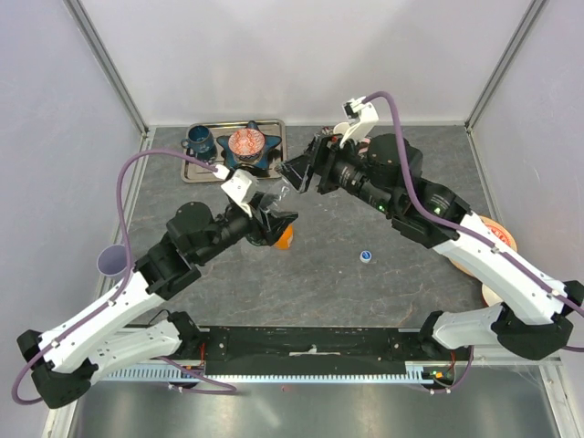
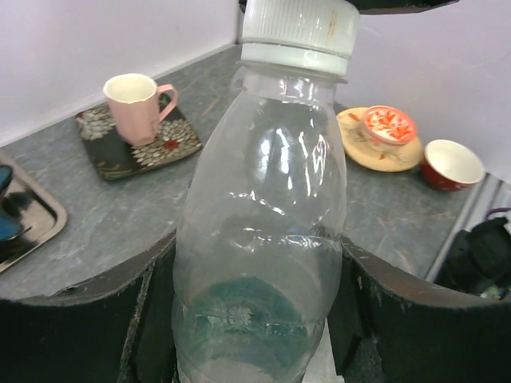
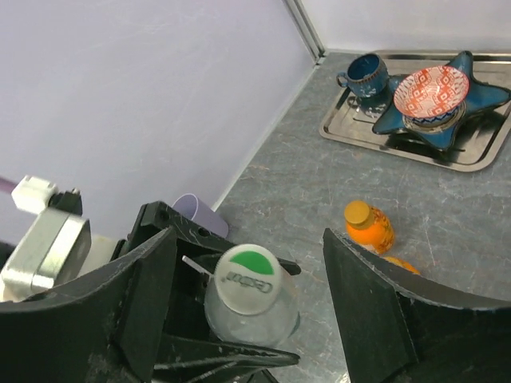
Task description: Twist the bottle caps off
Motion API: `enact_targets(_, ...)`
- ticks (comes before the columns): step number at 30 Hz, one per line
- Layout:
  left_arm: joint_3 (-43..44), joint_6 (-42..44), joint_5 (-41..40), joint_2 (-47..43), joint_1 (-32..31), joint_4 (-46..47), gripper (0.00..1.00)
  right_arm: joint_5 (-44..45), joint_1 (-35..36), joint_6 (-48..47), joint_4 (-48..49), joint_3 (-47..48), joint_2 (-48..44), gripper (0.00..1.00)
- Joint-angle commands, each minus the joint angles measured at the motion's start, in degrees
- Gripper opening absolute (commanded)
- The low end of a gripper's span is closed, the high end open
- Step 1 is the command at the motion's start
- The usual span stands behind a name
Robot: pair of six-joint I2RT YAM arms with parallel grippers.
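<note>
Bottle (image 2: 259, 239) seemed light, thin-walled, slippery; left fingers (image 2: 80, 335) gripped its lower body, right fingers (image 3: 383, 319) stood open flanking the ribbed cap (image 3: 249, 277), lower centre, the likely twisting hold.

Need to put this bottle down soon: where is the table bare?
Bare: the front centre this side of the blue cap, and the back right corner. Crowded: the tray back left, the plates at the right edge, around the orange bottle.
</note>
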Motion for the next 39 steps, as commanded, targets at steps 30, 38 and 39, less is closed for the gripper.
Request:
enact_targets(30,0.9,5.7,-19.0,0.8,-5.7,1.4,0.51,2.3,-0.1,3.2,-2.0,1.4,3.9,0.59)
enact_targets(38,0.8,5.5,-18.6,0.9,-5.8,1.5,0.51,1.8,-0.1,3.0,-1.7,0.6,3.8,0.28)
enact_targets(39,0.7,5.5,-18.6,0.7,-5.8,1.5,0.51,1.7,-0.1,3.1,-1.4,0.2,3.6,0.22)
